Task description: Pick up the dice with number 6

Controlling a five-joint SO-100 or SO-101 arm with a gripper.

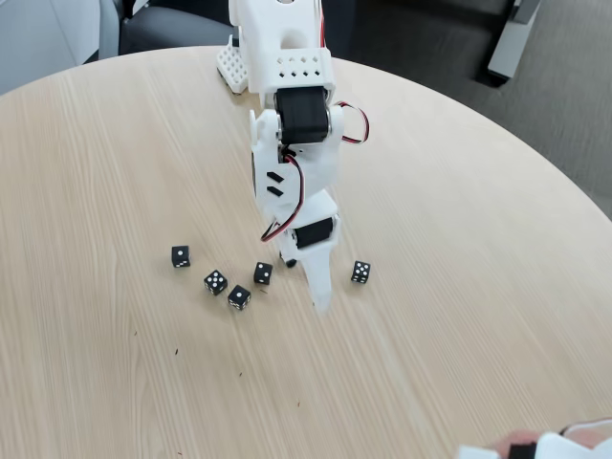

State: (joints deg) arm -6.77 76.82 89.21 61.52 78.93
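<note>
Round pale wood-grain table (459, 287), white arm reaching down from far edge. Gripper (308, 277) low over table centre, one white finger tip at surface; finger spacing not readable from this angle. Black dice with number 5 (360, 272) just right of gripper, apart from it, resting on table. Left of gripper: die (263, 273) nearest, then die (239, 297), die (216, 282), die (180, 256) farthest. White pips only; no readable writing or brand anywhere.
</note>
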